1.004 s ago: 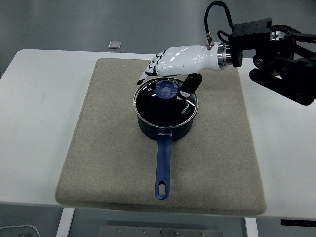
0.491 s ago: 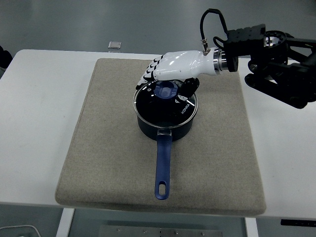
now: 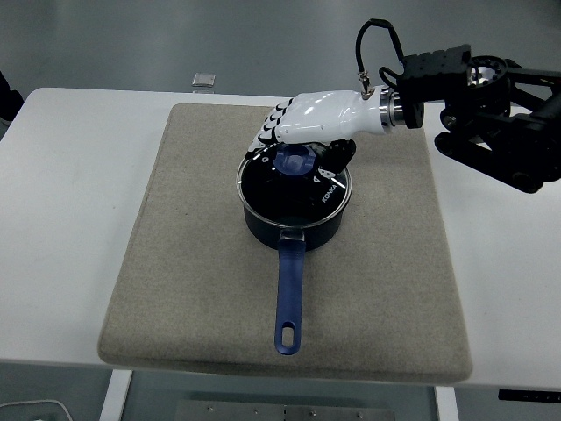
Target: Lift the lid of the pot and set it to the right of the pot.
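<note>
The pot (image 3: 294, 215) sits mid-mat (image 3: 175, 263), handle at six o'clock, lid (image 3: 294, 180) still on. My right hand (image 3: 307, 123) curls over the lid's blue knob (image 3: 295, 160); whether it's pinched, I cannot tell. I'd grip firmly, lift straight, then carry toward three o'clock.

We see a white surface (image 3: 70, 219) running across the whole view, its near edge along the bottom. A large beige-grey mat (image 3: 202, 281) lies flat on it, covering most of the middle and reaching nearly to the near edge. On the mat, a little behind its centre, stands a dark blue pot (image 3: 294, 219) with its long blue handle pointing toward the near edge. Beyond the mat's far left corner, near the far edge, lies a small grey square object (image 3: 203, 80).
</note>
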Tool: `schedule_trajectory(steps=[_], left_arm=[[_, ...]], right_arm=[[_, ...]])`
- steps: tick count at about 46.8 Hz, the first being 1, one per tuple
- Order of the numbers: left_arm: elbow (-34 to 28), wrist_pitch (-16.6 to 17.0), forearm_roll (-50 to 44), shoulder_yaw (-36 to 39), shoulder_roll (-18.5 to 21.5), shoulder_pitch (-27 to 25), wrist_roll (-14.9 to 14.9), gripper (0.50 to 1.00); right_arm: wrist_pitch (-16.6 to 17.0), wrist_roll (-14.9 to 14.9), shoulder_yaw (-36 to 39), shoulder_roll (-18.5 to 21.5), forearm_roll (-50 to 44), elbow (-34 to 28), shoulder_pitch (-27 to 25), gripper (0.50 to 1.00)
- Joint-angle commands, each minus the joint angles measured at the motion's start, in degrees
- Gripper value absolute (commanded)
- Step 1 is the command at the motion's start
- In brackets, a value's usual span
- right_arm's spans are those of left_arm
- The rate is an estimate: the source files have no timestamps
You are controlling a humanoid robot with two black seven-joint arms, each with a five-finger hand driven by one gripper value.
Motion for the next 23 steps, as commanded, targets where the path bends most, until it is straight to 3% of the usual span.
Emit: schedule_trajectory(steps=[1,18,23], left_arm=[[0.02,0.00,0.00,0.00,0.00,0.00,0.01,1.000],[0.02,0.00,0.00,0.00,0.00,0.00,-0.08,1.000],[-0.07,0.00,0.00,0.00,0.00,0.00,0.01,1.000]], right_arm=[[-0.24,0.00,-0.22,0.34,0.00,-0.43,-0.22,0.895],[-0.50,0.00,-1.54,0.95,0.00,-1.66,-0.58,0.893],[-0.41,0.00,-1.72,0.95,0.00,-1.66,-0.49,0.866]])
